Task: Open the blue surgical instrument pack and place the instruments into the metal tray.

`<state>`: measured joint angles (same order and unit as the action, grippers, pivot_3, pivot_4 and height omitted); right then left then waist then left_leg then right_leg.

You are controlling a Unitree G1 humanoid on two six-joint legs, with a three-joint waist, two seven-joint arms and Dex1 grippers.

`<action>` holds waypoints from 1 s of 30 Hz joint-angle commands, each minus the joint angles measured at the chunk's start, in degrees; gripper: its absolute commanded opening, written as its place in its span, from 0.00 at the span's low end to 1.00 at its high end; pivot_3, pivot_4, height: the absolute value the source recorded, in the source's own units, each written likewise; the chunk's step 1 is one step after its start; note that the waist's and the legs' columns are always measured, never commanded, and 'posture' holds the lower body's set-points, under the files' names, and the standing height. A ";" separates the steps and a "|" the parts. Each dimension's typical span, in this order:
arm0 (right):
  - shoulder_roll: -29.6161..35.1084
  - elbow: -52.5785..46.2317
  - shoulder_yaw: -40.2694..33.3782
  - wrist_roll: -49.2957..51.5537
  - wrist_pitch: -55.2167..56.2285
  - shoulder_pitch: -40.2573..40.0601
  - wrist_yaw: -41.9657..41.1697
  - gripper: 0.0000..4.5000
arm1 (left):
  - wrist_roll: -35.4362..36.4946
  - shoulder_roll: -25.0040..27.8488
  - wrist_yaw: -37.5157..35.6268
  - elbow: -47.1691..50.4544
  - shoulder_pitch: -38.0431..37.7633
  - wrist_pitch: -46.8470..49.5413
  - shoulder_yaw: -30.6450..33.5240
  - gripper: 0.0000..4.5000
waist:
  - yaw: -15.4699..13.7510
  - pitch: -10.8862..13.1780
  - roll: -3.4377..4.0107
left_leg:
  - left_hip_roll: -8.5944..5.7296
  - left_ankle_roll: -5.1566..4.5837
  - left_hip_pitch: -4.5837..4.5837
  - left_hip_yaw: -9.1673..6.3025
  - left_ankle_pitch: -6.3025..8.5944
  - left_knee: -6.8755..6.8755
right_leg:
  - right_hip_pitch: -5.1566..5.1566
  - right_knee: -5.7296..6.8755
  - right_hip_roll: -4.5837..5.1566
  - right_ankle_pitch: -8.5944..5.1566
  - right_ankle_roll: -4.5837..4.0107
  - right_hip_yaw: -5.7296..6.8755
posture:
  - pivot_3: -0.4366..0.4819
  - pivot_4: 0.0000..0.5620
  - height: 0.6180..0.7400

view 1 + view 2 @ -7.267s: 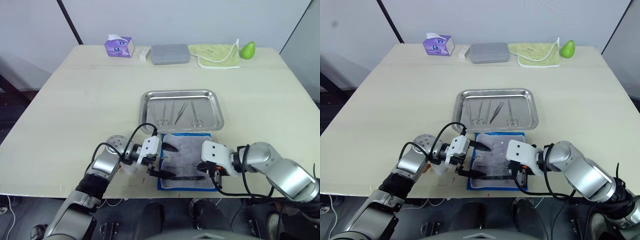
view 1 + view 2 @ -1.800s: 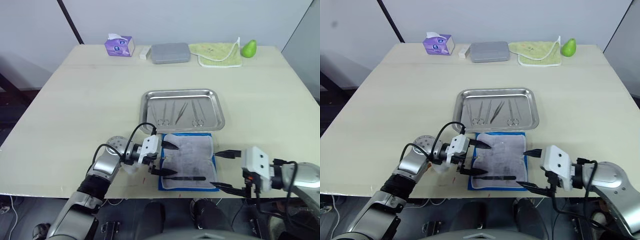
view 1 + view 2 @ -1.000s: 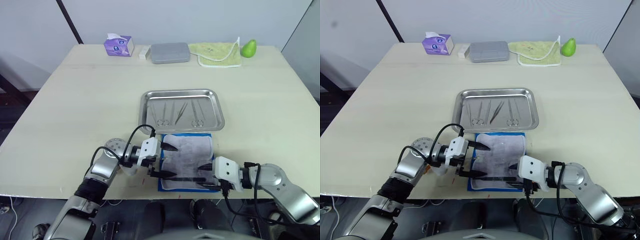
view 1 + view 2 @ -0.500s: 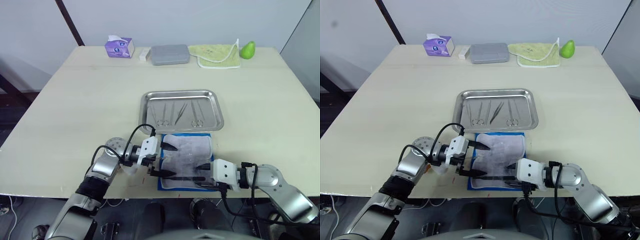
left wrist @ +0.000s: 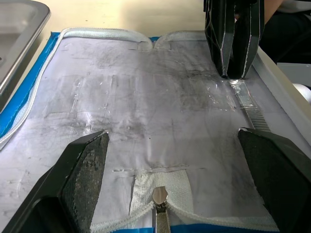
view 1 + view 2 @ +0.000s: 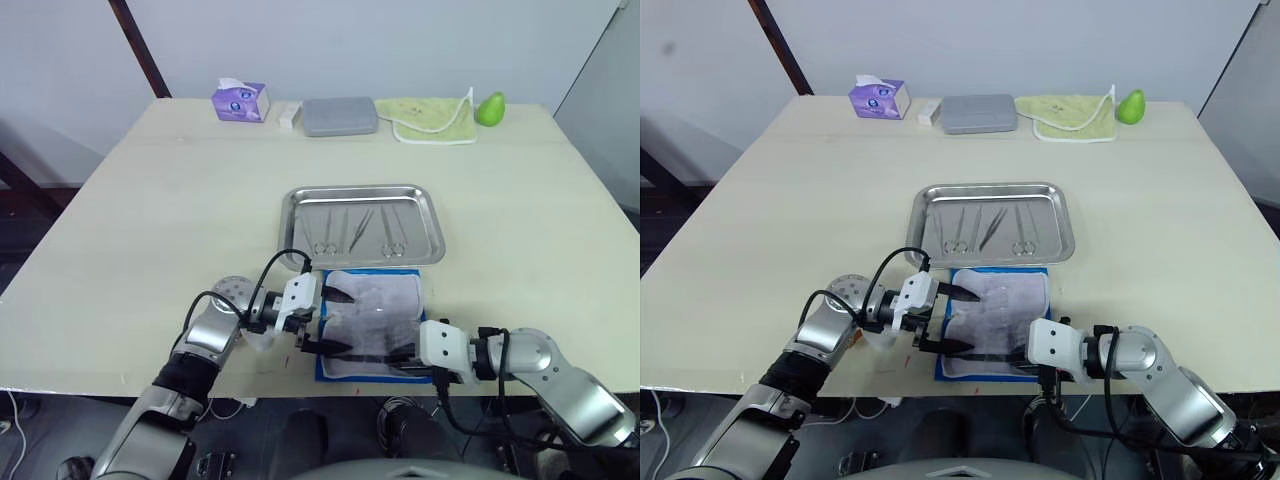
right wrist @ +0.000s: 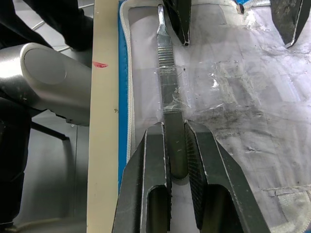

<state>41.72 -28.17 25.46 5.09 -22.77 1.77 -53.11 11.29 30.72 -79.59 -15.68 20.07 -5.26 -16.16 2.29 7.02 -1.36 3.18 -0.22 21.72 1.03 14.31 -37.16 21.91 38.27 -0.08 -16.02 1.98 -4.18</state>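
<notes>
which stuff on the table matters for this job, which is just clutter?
Job:
blue surgical instrument pack, opened
flat instrument between right gripper fingers
instruments in metal tray
left gripper

Clutter:
tissue box
grey box
green cloth
green pear

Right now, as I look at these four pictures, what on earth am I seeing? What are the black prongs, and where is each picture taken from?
You are looking through a humanoid robot's cameras. Two pictures come from its head, looking down over a table; the other two come from cameras on its wrists, looking along its black two-fingered grippers.

Near the table's front edge lies the blue surgical instrument pack, opened to its pale lining. The left gripper stands open over the pack's left side. The right gripper is shut on a flat metal instrument lying on the lining.

Beyond the pack sits the metal tray, with several instruments already in it. At the far edge are a tissue box, a grey box, a green cloth and a green pear.
</notes>
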 commanded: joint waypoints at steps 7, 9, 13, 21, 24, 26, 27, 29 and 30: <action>2.78 1.95 1.03 -2.83 -7.25 3.86 -0.62 0.01 | -1.16 1.26 0.80 0.48 -3.38 1.50 -0.66 1.00 | 0.18 0.01 0.07 | 0.06 0.00 -0.08 0.02 0.00 0.08 | -0.05 -0.03 -0.01 -0.03 -0.05 0.01 | 0.48 0.27 1.00; 3.39 -1.14 0.31 -1.54 -10.19 5.79 -1.55 0.01 | -1.37 0.98 0.97 -0.20 -2.89 1.47 -0.82 1.00 | 0.07 0.06 0.12 | 0.05 0.00 -0.04 0.03 0.00 0.06 | -0.03 -0.03 0.02 -0.03 -0.05 0.00 | 0.48 0.27 1.00; 4.35 -5.80 0.46 -0.09 -15.66 9.66 -3.06 0.01 | -1.92 0.43 1.24 -1.92 -1.66 1.29 -1.22 1.00 | -0.10 0.27 0.25 | 0.01 0.00 0.05 0.03 0.00 0.06 | -0.01 -0.14 0.07 -0.03 -0.04 0.02 | 0.48 0.27 1.00; 5.68 -12.17 2.66 1.09 -25.12 17.76 -4.55 0.01 | -2.30 -0.11 1.50 -2.67 -0.73 1.50 -1.70 1.00 | -0.17 0.62 0.42 | -0.01 0.00 0.15 -0.01 0.00 0.02 | 0.07 -0.16 0.11 -0.02 -0.04 0.06 | 0.48 0.27 1.00; 6.36 -13.72 3.83 0.91 -28.04 20.78 -5.23 0.01 | -2.42 -0.07 1.62 -2.32 -0.90 1.66 -1.80 1.00 | -0.16 0.66 0.47 | -0.01 0.00 0.24 -0.04 0.00 0.03 | 0.14 -0.16 0.10 -0.02 -0.04 0.08 | 0.48 0.27 1.00; 6.44 -14.19 4.39 0.84 -29.01 21.86 -5.33 0.01 | -2.53 -0.03 1.69 -2.25 -1.01 1.63 -1.86 1.00 | -0.13 0.75 0.51 | -0.01 0.00 0.25 -0.02 0.00 0.01 | 0.18 -0.15 0.11 -0.01 -0.02 0.07 | 0.48 0.27 1.00; 6.49 -14.57 4.84 1.01 -29.88 22.68 -5.25 0.01 | -2.61 -0.04 1.77 -2.25 -1.02 1.65 -1.90 1.00 | -0.14 0.77 0.49 | -0.01 0.00 0.26 -0.03 0.00 0.01 | 0.18 -0.15 0.11 -0.01 -0.03 0.08 | 0.48 0.27 1.00; 6.63 -15.26 5.69 1.16 -31.21 23.90 -5.16 0.01 | -2.77 -0.07 1.95 -2.23 -1.06 1.70 -2.00 1.00 | -0.12 0.84 0.59 | 0.00 0.00 0.29 -0.02 0.00 0.02 | 0.21 -0.15 0.11 -0.01 -0.03 0.08 | 0.48 0.27 1.00; 6.77 -15.54 6.07 1.22 -31.66 24.29 -5.11 0.01 | -2.82 -0.09 2.03 -2.15 -1.09 1.76 -2.05 1.00 | -0.13 0.85 0.58 | 0.00 0.00 0.29 -0.02 0.00 0.02 | 0.22 -0.15 0.12 -0.01 -0.03 0.07 | 0.48 0.27 1.00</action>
<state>48.26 -41.38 32.07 6.25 -53.84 24.31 -58.66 11.23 30.23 -78.39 -15.28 20.51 -5.31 -16.36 2.17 7.87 -0.78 3.18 -0.22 22.03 1.00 14.31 -37.15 22.13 38.11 0.04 -16.03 1.96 -4.10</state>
